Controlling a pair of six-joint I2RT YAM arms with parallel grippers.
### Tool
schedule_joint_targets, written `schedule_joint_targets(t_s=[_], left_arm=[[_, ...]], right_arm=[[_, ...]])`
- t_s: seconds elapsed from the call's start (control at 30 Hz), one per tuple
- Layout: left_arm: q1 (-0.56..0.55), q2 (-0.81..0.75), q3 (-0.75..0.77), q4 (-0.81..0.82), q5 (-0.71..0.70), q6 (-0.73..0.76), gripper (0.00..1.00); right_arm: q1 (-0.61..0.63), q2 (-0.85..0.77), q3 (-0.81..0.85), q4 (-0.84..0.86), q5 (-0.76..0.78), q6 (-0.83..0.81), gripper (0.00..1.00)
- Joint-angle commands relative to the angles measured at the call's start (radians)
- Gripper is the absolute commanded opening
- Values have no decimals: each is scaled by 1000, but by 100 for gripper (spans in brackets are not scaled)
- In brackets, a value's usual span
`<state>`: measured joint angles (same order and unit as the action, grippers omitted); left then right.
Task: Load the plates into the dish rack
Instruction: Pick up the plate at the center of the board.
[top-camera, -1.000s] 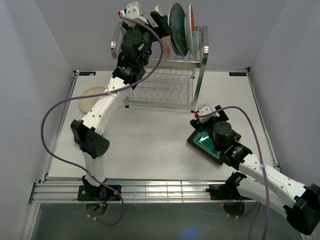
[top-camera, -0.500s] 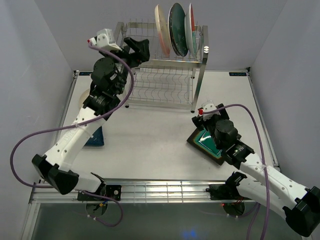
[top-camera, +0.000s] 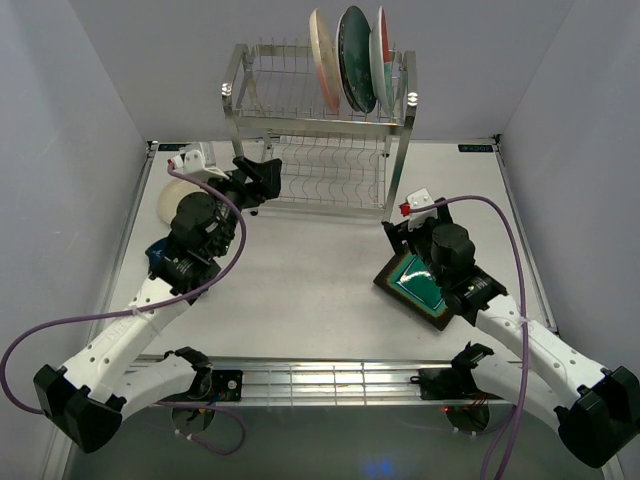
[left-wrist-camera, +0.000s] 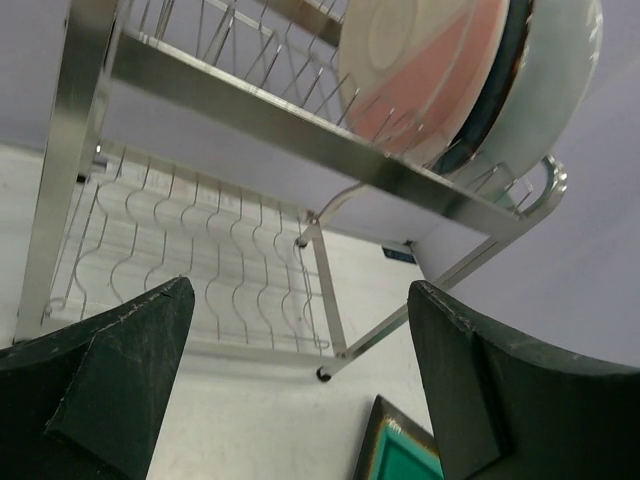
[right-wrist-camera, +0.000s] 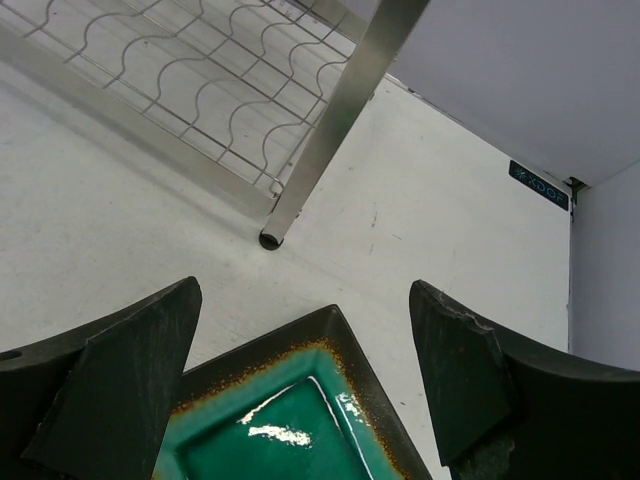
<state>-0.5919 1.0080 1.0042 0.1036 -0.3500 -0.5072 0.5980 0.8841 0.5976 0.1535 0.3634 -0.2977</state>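
Note:
The steel dish rack (top-camera: 322, 125) stands at the back. Its top tier holds three upright plates: pink-and-cream (top-camera: 321, 60), dark teal (top-camera: 355, 58) and a white one (top-camera: 382, 55). My left gripper (top-camera: 266, 178) is open and empty, well above the table in front of the rack's left leg. In the left wrist view the gripper (left-wrist-camera: 300, 385) faces the rack (left-wrist-camera: 300, 130) and the pink-and-cream plate (left-wrist-camera: 420, 60). My right gripper (top-camera: 399, 238) is open, well above the square green plate (top-camera: 422, 287).
A cream plate (top-camera: 172, 196) lies on the table at the left, partly behind my left arm. A bit of a dark blue plate (top-camera: 156, 247) shows under that arm. The rack's front right leg (right-wrist-camera: 335, 130) stands just beyond the green plate.
My left gripper moved away from the pink-and-cream plate on the top tier and swung down and left. My right gripper shifted slightly over the green plate.

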Motion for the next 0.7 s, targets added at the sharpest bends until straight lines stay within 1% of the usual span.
schedule_joint_targets(t_s=[0.0,0.1,0.17,0.2,0.27,0.33,0.43,0.53,0.67], left_arm=[[1,-40,-81,-5,35,-72,98],[1,-63,-186,31,104,-122,98],[0,-72,-255,45,146,-154,98],[1,-74,-271,44,166,-168,98],[0,-78,-315,47,193,-208,98],[0,-69,-338,54,244,-235,98],[-2,-68,-372,64,278,-266,98],[-5,-83,-412,96,309,-277,98],[-8,-89,-453,120,316,-307,98]], right_arm=[[-4,6,71,-53,-70,-14,90],[-4,16,79,-136,-101,-49,90],[-6,12,71,-153,-103,-98,90],[-6,13,70,-214,-101,-109,90],[-4,18,71,-270,-116,-130,90],[-3,21,70,-343,-132,-139,91],[6,9,48,-396,-149,-149,92],[20,3,18,-425,-146,-166,93],[51,12,-19,-454,-188,-187,96]])
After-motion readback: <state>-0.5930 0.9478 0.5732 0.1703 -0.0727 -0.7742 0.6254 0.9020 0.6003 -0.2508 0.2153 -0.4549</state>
